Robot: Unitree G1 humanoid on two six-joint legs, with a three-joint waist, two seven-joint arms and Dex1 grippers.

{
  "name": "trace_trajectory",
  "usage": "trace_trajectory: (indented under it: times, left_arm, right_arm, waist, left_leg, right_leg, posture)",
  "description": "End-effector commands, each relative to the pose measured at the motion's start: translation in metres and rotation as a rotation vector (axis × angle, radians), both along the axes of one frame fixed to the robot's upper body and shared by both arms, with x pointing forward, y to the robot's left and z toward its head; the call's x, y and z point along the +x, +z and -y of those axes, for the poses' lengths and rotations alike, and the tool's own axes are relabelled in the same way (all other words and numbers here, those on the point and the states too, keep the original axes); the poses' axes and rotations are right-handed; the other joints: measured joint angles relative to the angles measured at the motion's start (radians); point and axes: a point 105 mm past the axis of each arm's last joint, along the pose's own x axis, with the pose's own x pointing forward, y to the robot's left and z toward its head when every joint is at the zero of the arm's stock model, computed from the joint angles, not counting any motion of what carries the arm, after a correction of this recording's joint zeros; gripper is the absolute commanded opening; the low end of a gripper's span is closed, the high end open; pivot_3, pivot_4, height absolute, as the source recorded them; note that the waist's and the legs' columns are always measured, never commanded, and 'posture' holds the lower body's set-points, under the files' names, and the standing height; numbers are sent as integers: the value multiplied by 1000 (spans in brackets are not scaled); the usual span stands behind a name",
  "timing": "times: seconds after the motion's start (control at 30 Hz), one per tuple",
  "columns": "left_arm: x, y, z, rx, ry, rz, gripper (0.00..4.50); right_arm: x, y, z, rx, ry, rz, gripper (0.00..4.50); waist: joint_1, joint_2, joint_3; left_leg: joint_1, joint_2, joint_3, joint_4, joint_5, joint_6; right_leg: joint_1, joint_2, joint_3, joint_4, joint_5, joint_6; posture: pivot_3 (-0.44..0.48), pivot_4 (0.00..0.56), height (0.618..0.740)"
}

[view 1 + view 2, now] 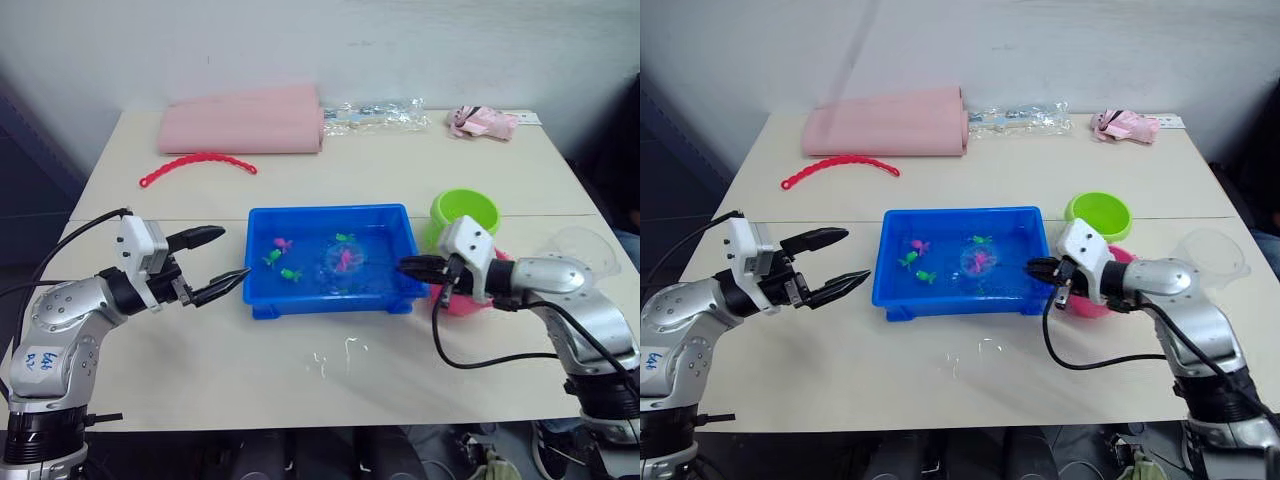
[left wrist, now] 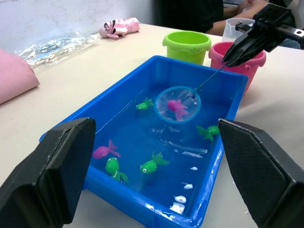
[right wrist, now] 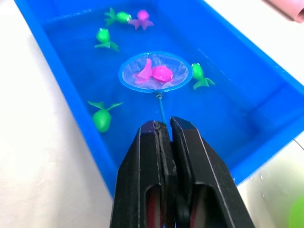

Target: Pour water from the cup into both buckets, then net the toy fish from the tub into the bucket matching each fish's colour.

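Net (image 3: 155,71) in tub (image 1: 262,228) water, pink fish (image 3: 161,73) inside; right claw (image 3: 163,127) pinching handle; left claw (image 1: 222,262) spread.

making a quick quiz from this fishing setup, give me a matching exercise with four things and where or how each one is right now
Things:
1. net
2. left gripper
3. green bucket
4. red beaded strip

States or places:
a. open, beside the blue tub, holding nothing
b. on the table in front of the pink cushion
c. in the tub's water with a pink fish in its hoop
d. standing beyond the pink bucket, near the tub's corner

Pairs: 1-c, 2-a, 3-d, 4-b

The net's handle is held in the right gripper.
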Motion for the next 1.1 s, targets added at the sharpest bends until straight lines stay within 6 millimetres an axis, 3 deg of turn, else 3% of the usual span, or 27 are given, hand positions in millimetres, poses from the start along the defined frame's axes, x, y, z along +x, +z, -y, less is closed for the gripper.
trace_trajectory:
  times: [0.03, 0.13, 0.47, 0.63, 0.8, 1.0, 1.1]
  left_arm:
    - [-6, 14, 12, -30, -96, 18, 4457]
    - [-6, 20, 21, -28, -170, 7, 4457]
    - [5, 39, 73, -78, -428, 3, 4457]
    - [9, 39, 98, -78, -527, 5, 4457]
    - [12, 40, 113, -71, -588, 9, 4457]
    - [16, 36, 120, -65, -606, 5, 4457]
    - [17, 34, 121, -64, -608, 8, 4457]
  right_arm:
    - [-12, 25, 4, 49, 29, 106, 0]
    - [-17, 32, 11, 87, -7, 139, 0]
    - [-59, 61, 60, 169, -213, 294, 0]
    - [-93, 58, 89, 85, -311, 361, 0]
    - [-112, 45, 115, -64, -414, 413, 0]
    - [-128, 15, 127, -278, -397, 448, 0]
    - [-124, 14, 137, -396, -415, 529, 0]
  waist:
    - [0, 0, 0]
    - [1, 0, 0]
    - [13, 0, 0]
    - [23, 0, 0]
    - [26, 0, 0]
    - [24, 0, 0]
    - [22, 0, 0]
  left_leg:
    - [0, 0, 0, 0, 0, 0]
    - [0, 0, 0, 0, 0, 0]
    - [0, -2, 0, 0, 0, 1]
    - [0, -1, 0, 0, 0, 1]
    - [1, -1, 1, 1, 1, 1]
    - [2, -1, 2, 1, 1, 0]
    - [2, 0, 2, 1, 1, 0]
  right_leg:
    - [0, 0, 0, 0, 0, 0]
    - [0, 0, 0, 0, 0, 0]
    - [1, 3, 0, 0, 0, 0]
    - [1, 6, 0, 0, 0, 0]
    - [1, 7, 2, 0, 0, 1]
    - [2, 8, 3, 0, 0, 1]
    - [1, 8, 4, 0, 0, 1]
  posture:
    - [0, 150, 740]
    - [0, 150, 740]
    - [0, 150, 740]
    - [0, 150, 740]
    - [0, 150, 740]
    - [0, 150, 740]
    - [0, 150, 740]
